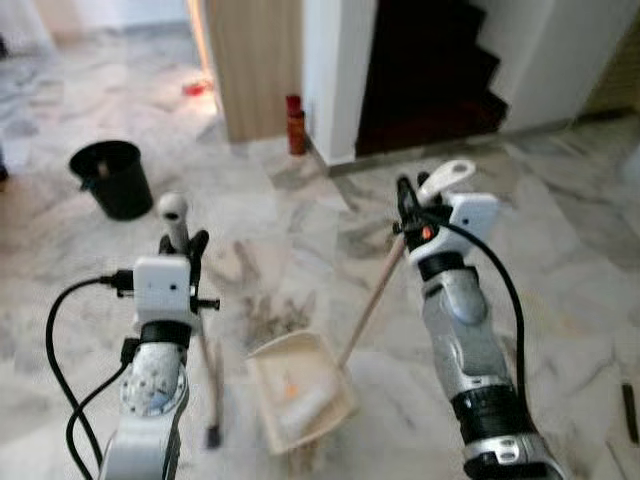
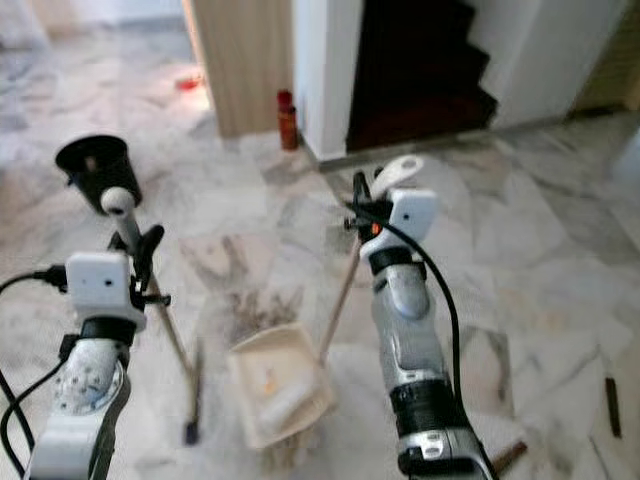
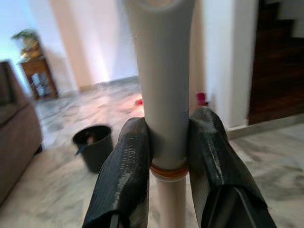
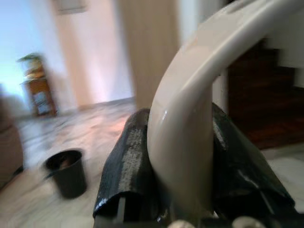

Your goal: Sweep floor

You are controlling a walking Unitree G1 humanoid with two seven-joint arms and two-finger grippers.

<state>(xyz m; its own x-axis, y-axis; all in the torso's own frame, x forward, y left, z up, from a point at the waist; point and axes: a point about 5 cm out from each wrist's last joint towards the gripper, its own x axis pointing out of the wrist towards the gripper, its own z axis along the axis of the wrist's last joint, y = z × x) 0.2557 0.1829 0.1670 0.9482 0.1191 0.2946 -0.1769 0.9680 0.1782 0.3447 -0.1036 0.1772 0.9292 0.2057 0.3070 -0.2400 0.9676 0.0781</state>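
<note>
Dustpan (image 1: 300, 390) is held just off floor (image 1: 560, 250) before us — right gripper (image 1: 408, 205) fingers pinching its handle, left gripper (image 1: 187, 250) fingers clamped on broom (image 1: 203, 350) pole; rubbish (image 1: 262, 318) lies in the pan (broom nearer).

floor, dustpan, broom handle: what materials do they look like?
Floor: polished marble or marble-look tile, going by the grey veining, faint joints and sheen.
Dustpan: probably cream moulded plastic, matte; its stick looks like wood.
Broom handle: glossy pale plastic grip over a tan stick, likely wood, clamped in the left claw. The right claw holds the dustpan's glossy cream grip.
</note>
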